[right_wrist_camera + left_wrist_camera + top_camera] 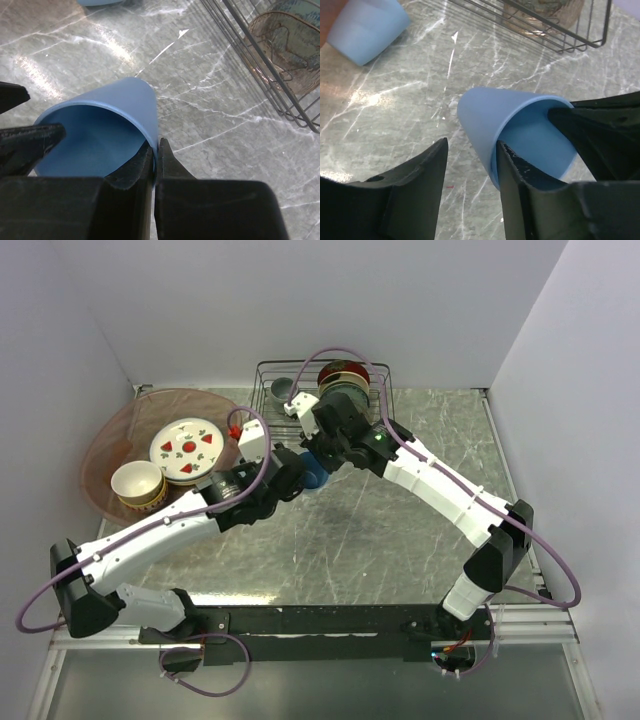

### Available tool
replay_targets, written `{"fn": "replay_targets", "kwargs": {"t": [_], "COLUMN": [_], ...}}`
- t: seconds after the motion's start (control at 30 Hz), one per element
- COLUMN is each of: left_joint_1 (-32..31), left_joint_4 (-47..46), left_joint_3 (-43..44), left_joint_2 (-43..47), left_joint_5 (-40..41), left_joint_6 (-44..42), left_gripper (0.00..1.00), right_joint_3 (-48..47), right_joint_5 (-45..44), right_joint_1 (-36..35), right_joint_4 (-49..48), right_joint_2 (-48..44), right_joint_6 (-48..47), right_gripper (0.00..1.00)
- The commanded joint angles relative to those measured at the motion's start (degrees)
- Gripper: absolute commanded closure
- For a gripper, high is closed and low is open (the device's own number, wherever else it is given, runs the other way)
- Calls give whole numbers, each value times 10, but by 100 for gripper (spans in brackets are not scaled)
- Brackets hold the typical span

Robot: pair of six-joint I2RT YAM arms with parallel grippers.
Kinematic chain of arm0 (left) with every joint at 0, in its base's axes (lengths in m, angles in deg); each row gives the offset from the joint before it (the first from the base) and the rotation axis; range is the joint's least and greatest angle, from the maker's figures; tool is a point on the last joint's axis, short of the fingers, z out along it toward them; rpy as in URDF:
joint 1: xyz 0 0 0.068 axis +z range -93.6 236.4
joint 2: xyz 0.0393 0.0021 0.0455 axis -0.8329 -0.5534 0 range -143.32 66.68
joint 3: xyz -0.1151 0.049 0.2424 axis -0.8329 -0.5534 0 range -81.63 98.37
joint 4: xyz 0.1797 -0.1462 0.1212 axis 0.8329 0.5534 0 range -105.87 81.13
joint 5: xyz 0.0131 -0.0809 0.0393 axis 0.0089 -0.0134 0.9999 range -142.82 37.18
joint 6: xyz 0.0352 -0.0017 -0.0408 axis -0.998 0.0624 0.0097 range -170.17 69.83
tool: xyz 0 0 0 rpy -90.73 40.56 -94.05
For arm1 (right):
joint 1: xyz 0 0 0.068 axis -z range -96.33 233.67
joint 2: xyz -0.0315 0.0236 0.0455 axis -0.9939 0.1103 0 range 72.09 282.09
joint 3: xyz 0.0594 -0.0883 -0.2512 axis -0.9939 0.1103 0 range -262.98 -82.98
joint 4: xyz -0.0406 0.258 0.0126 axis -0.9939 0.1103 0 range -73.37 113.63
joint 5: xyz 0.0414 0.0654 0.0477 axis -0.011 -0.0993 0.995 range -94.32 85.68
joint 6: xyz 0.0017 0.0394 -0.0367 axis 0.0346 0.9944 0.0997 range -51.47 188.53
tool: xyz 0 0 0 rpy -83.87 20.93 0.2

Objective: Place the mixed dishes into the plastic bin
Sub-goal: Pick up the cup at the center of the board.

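Where the overhead view begins at its left edge, the pink plastic bin [105,440] sits on the marble table [400,540]. A white plate [187,450] with strawberry marks and a cream bowl [137,486] lie inside it. Right of the bin, at mid-frame, both arms meet at a blue cup [317,480] tipped on its side, well apart from the bin; it is held clear of the table.

From the left wrist, the left gripper [472,147] straddles the cup's wall. One finger [420,185] stands outside with a gap to the blue plastic and the other sits at the rim, so the fingers are released, not pressing. At the right of that view a black finger of the other arm reaches into the cup's mouth. A second blue cup [365,27] lies on the table in that view's upper left.

From the right wrist, the right gripper [156,147] is clenched on the cup's wall at the rim, one finger inside and one outside.

At the upper centre of the overhead view, a black wire rack [265,380] holds a grey mug [283,390] and dark plates [345,375].
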Motion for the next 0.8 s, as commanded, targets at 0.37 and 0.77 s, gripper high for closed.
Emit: {"fn": "replay_targets", "kwargs": {"t": [0.37,0.77], "left_joint_1": [-4,11], "left_joint_4": [14,-75], "left_joint_3": [44,-28], "left_joint_2": [-20,96], "left_joint_5": [26,-13], "left_joint_6": [-34,-109], "left_gripper": [99,99], "right_joint_3": [-42,-40], "right_joint_5": [124,232], "right_joint_1": [-5,4], "right_joint_4": [15,58], "right_joint_2": [-41,-87], "right_joint_6": [-30,-101], "right_gripper": [100,55]}}
